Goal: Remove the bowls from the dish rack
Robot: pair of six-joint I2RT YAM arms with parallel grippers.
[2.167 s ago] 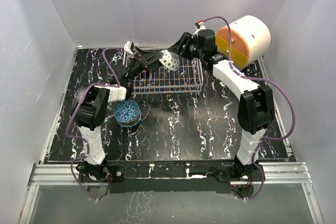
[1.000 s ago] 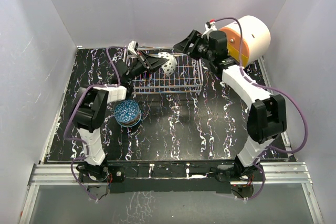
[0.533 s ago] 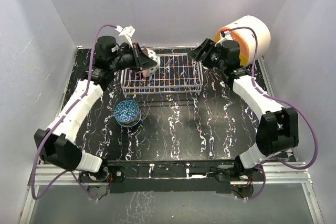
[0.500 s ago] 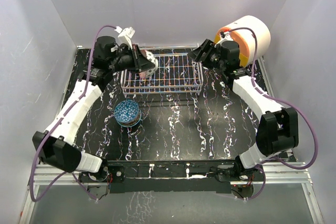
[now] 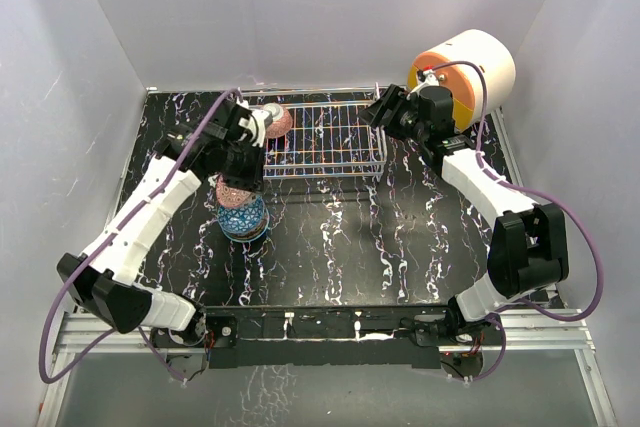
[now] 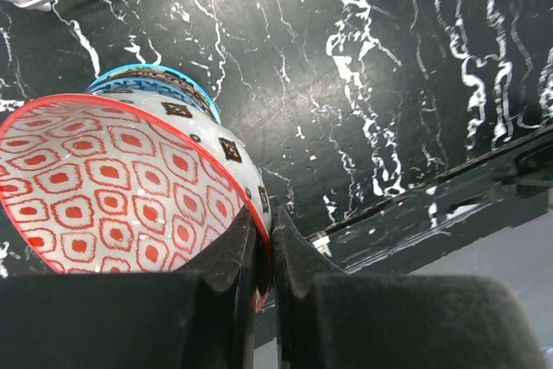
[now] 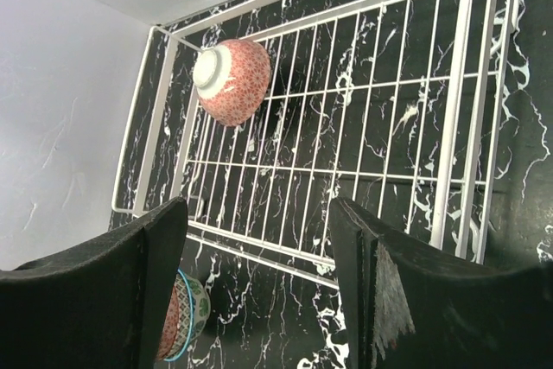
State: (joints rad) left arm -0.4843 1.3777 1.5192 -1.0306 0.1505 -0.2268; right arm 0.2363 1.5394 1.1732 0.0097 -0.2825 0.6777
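left gripper (image 6: 263, 252) is clamped on the rim of a red-and-white bowl (image 6: 112, 187). the bowl is tilted over the bowl stack (image 5: 243, 219) on the table (image 5: 400, 247), left of centre in the top view; contact unclear. right gripper (image 5: 383, 112) has its fingers (image 7: 138, 274) spread and empty, above the right end of the dish rack (image 5: 330, 142). one pink bowl (image 7: 233, 79) lies upside down in the rack's upper-left corner.
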